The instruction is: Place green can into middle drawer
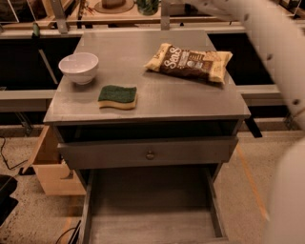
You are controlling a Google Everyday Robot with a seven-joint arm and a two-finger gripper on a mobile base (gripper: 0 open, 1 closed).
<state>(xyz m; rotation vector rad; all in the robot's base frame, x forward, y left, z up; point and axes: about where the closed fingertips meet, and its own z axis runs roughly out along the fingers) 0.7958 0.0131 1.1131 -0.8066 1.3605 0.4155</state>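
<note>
The green can (pixel 147 5) shows only as its lower part at the top edge of the camera view, lifted clear of the grey table (pixel 157 102) above its far edge. My gripper (pixel 161 6) is at the top edge around the can, mostly cut off; my blurred white arm (pixel 281 57) sweeps from there down the right side. The middle drawer (pixel 150 209) is pulled out at the bottom of the view, with a bare flat grey floor and thin side walls.
A white bowl (pixel 78 67), a green-and-yellow sponge (pixel 117 96) and a chip bag (pixel 189 62) lie on the table. The drawer front with a round knob (pixel 150 155) stands slightly open above the middle drawer. A cardboard box (pixel 50 167) sits at the left.
</note>
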